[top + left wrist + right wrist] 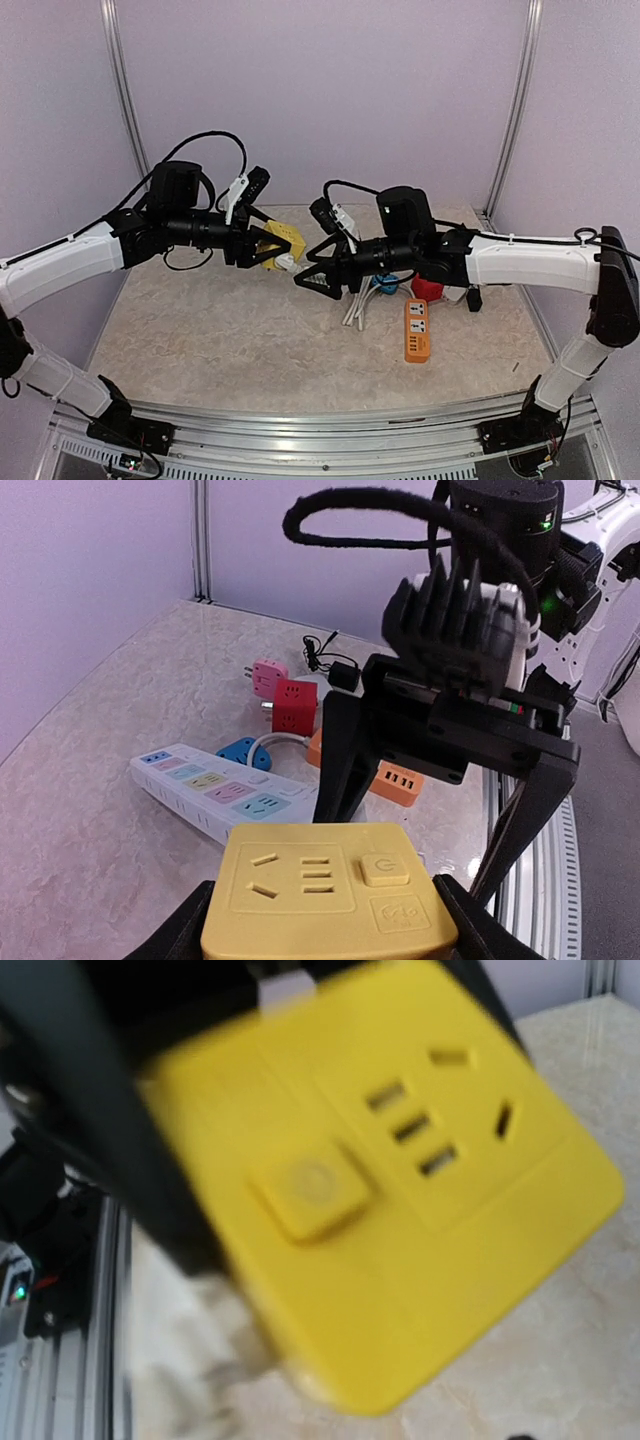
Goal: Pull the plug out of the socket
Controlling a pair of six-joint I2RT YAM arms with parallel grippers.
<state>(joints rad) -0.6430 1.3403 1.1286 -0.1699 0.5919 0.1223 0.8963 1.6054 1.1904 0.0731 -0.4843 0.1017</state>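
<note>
While the left gripper (262, 252) pinches the yellow socket (325, 885) aloft, the right gripper (303, 272) hangs spread just beside it.
The white plug (286, 263) sits at the socket's end facing that gripper; close squarely on the plug body, pull straight out, left holding firm.

You're looking at a yellow socket (330, 890) of smooth matt plastic, matt black plastic left fingers (178, 927), and a faintly glossy, stone-patterned desk (230, 330).

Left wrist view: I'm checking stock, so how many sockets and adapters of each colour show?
Yellow socket: 1
White strip: 1
Orange strip: 1
Red cube: 1
Pink cube: 1
Blue piece: 1
Black adapter: 1
Total: 7
</note>
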